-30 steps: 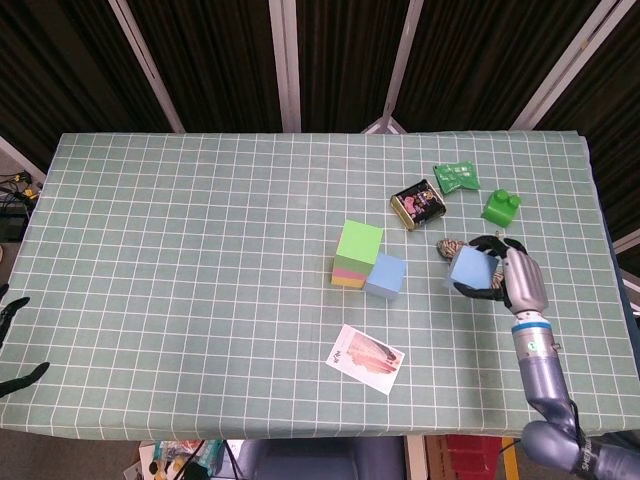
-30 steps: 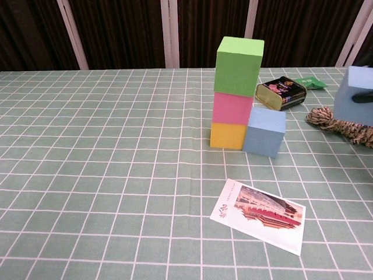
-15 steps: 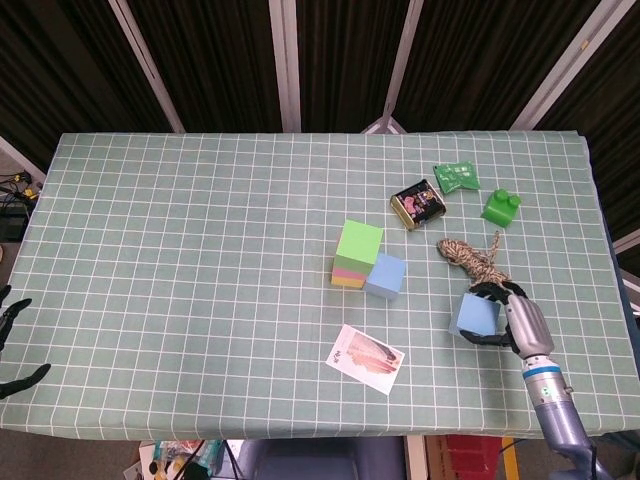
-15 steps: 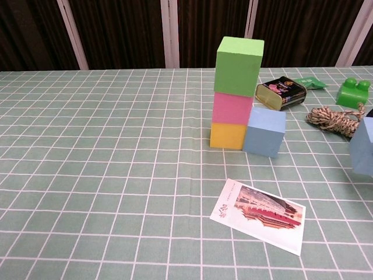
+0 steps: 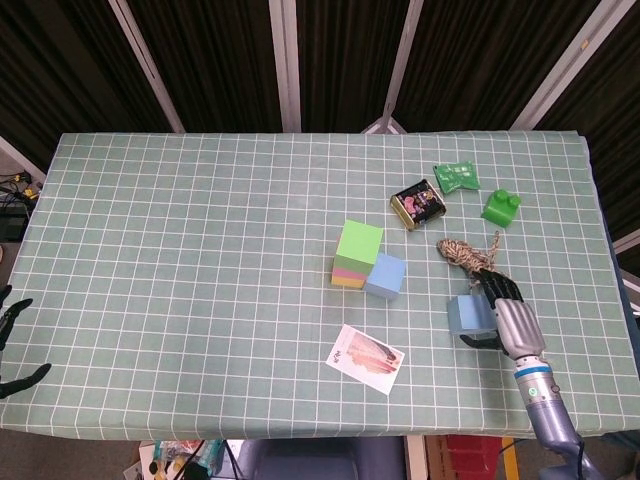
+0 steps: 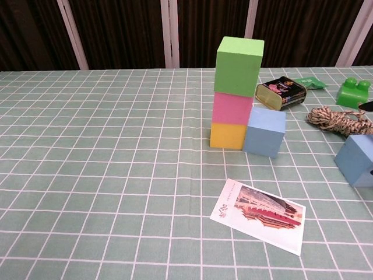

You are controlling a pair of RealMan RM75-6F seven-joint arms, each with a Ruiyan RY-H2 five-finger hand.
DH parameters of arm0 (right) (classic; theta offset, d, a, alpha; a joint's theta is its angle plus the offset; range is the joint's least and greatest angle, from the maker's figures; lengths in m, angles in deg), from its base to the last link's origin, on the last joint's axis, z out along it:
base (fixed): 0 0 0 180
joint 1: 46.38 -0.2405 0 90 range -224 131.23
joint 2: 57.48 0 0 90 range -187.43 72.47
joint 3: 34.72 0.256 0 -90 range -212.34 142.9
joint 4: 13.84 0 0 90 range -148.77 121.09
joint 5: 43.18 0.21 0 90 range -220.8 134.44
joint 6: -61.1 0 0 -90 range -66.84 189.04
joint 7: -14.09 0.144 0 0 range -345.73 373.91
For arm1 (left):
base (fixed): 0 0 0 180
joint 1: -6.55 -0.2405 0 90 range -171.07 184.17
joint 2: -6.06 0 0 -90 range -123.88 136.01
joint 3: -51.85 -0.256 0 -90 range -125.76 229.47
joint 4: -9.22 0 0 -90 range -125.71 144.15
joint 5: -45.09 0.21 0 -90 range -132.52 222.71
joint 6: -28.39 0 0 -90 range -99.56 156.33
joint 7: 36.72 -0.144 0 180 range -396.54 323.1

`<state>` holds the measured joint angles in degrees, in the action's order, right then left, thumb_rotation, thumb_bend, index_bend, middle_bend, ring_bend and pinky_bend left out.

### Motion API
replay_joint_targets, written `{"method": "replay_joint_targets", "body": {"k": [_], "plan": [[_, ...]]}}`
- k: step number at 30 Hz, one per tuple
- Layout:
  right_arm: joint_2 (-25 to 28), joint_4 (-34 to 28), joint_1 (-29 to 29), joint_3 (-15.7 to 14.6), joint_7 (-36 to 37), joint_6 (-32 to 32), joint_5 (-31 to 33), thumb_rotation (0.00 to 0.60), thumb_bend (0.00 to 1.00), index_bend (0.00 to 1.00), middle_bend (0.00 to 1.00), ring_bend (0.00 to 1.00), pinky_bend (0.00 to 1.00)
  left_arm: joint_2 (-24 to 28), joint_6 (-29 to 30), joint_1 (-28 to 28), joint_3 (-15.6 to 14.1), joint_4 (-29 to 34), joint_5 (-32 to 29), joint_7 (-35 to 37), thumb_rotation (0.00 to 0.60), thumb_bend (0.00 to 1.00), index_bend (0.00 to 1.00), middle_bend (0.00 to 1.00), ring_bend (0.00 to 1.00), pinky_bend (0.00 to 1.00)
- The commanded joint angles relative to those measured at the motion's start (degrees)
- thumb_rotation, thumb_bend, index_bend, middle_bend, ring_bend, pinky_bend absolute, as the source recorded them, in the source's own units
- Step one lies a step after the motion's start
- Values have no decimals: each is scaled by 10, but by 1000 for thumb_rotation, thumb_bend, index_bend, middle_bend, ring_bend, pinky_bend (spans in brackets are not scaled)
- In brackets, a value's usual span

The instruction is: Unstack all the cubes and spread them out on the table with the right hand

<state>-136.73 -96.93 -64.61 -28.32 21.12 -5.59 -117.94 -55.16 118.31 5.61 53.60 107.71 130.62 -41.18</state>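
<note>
While the right hand [image 5: 506, 322] lies low at the right side of the table [image 5: 180, 260], its fingers [image 5: 497, 290] are spread around a light blue cube [image 5: 468, 314] that sits on the green checked cloth; whether they still press on the cube or merely flank it cannot be told from either view. In the chest view this cube [image 6: 356, 160] shows at the far right edge, resting flat on the cloth, with only a dark fingertip visible above it.

Near the middle of the table stands the remaining stack: a green cube [image 6: 239, 65] on top of a pink cube [image 6: 232, 108], which rests on a yellow cube [image 6: 228, 135]. A second light blue cube [image 6: 264, 131] sits on the cloth touching the right side of the stack's base.

Just beyond the hand lies a coil of twine [image 5: 466, 254]. Farther back are a small dark tin [image 5: 417, 205] lying on its side, a green packet [image 5: 457, 177] and a green toy brick [image 5: 501, 207]. A postcard [image 5: 366, 358] lies on the near side of the stack.

The left hand [image 5: 14, 345] shows only as dark fingertips at the left edge, fingers apart, holding nothing.
</note>
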Motion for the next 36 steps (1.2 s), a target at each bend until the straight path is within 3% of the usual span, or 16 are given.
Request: {"method": "replay_joint_targets", "body": {"k": [1, 6, 11, 21, 31, 36], "plan": [[22, -49, -13, 19, -20, 4, 8, 600, 113, 62, 49, 12, 0, 0, 1, 0, -1, 0, 1, -1, 600, 169, 177, 0, 0, 0], [44, -141, -35, 53, -29, 17, 30, 600, 113, 59, 48, 12, 0, 0, 2, -1, -1, 1, 2, -1, 600, 170, 177, 0, 0, 0], [34, -191, -81, 97, -57, 76, 147, 600, 113, 59, 48, 12, 0, 1, -3, 0, -1, 2, -2, -1, 600, 169, 176, 0, 0, 0], [-52, -154, -156, 132, -148, 72, 293, 600, 112, 59, 48, 12, 0, 0, -13, 6, 0, 0, -4, 4, 600, 170, 176, 0, 0, 0], [-111, -98, -198, 138, -201, 60, 358, 600, 113, 59, 48, 14, 0, 1, -14, 7, 5, 1, -12, 8, 600, 170, 176, 0, 0, 0], [-135, -64, -209, 136, -209, 60, 369, 600, 113, 63, 62, 70, 0, 2, -14, 7, 5, 1, -14, 8, 600, 169, 176, 0, 0, 0]]}}
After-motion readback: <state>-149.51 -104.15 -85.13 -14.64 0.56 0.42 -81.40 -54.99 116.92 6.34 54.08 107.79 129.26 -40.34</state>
